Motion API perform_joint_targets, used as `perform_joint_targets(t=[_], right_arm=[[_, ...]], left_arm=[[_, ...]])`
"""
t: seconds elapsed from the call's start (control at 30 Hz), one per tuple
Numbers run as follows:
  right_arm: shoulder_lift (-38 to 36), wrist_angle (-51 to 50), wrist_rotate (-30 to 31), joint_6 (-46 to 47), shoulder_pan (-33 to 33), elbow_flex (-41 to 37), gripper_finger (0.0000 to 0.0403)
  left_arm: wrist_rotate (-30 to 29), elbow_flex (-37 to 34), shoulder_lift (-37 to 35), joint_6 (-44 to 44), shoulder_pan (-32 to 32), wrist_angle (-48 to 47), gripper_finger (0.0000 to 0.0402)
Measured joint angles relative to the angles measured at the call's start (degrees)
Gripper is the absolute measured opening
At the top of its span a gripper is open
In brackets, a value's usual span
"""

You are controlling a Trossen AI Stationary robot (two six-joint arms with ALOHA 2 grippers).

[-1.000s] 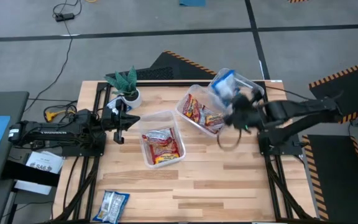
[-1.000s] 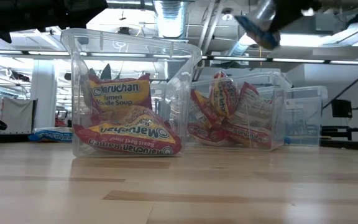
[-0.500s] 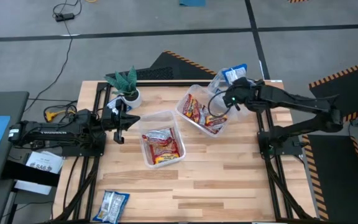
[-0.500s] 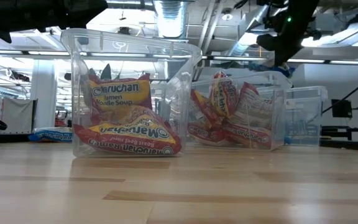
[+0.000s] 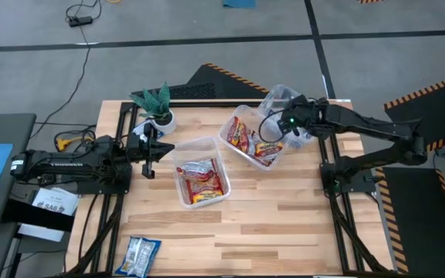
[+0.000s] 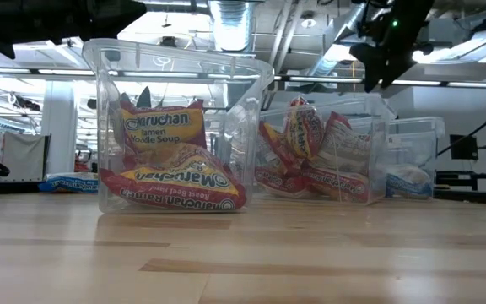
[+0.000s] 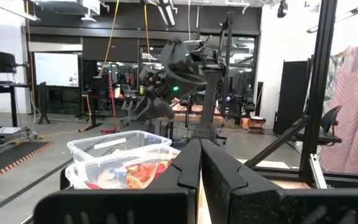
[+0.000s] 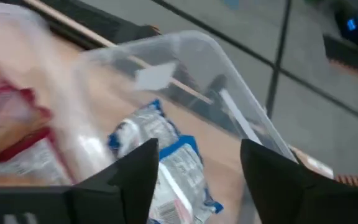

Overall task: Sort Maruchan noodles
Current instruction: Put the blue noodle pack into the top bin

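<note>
Right gripper [image 5: 284,126] hangs over the far-right tub [image 5: 278,99] near the desk's [image 5: 284,224] far right corner, fingers spread apart with nothing between them. In the right wrist view the two dark fingers [image 8: 126,177] frame a blue-and-white noodle packet [image 8: 166,155] lying loose on that tub's floor. The low view shows the same packet [image 6: 408,180] resting at the bottom of the farthest tub [image 6: 413,156], with the gripper [image 6: 376,52] above rim height.

Middle tub [image 5: 253,135], touching the far-right one, holds several red-and-silver packets [image 5: 247,139]. Third tub [image 5: 201,171] sits around the desk's centre, slightly toward the left side, with red-orange-yellow packets [image 5: 203,181] inside; the low view shows them [image 6: 167,165] stacked, one upright and one slanted.

One more blue-and-white packet [image 5: 139,255] lies at the near left corner of the desk, partly over the edge.

Left gripper [image 5: 148,150] waits by the left edge, fingers pressed together, nothing held. Small potted plant [image 5: 157,103] stands at the far left corner.
</note>
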Motion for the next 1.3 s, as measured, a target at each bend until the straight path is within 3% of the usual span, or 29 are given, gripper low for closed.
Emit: perform_joint_targets(t=[0.23,0.4,0.57,0.7,0.8,0.93,1.03,1.17,1.3], right_arm=[[-3.4,4.5,0.3,-5.2,7.7,-2.9,0.0262],[-7.8,5.6,4.5,-5.2,12.0,-5.5,0.0263],[-14.6,8.4,8.8,-5.2,15.2,-10.3,0.0263],[-20.2,11.7,11.0,-5.3,16.9,-15.1,0.0263],[-23.5,13.6,12.3,-5.3,16.7,-18.5,0.0263],[-26.3,14.5,12.3,-5.2,15.9,-20.9,0.0263],[-26.9,14.5,12.0,-5.2,15.9,-21.3,0.0263],[-26.9,15.4,11.9,-5.2,15.9,-21.3,0.0263],[-26.8,15.4,11.9,-5.2,15.9,-21.3,0.0263]], left_arm=[[-2.2,0.0,0.0,1.8,0.0,-0.9,0.0],[-10.9,0.0,0.0,-0.1,0.0,-2.3,0.0],[-21.0,0.7,0.0,-1.3,0.0,-9.4,0.0022],[-27.8,6.9,0.3,-2.5,0.8,-24.0,0.0074],[-31.2,14.6,2.3,-6.7,2.3,-42.3,0.0123],[-35.6,24.6,7.7,-17.7,5.2,-68.1,0.0177],[-36.0,28.9,12.6,-26.5,7.7,-82.2,0.0199],[-35.2,29.5,18.9,-31.0,11.1,-91.8,0.0204],[-31.8,28.6,24.8,-29.8,15.1,-92.9,0.0205]])
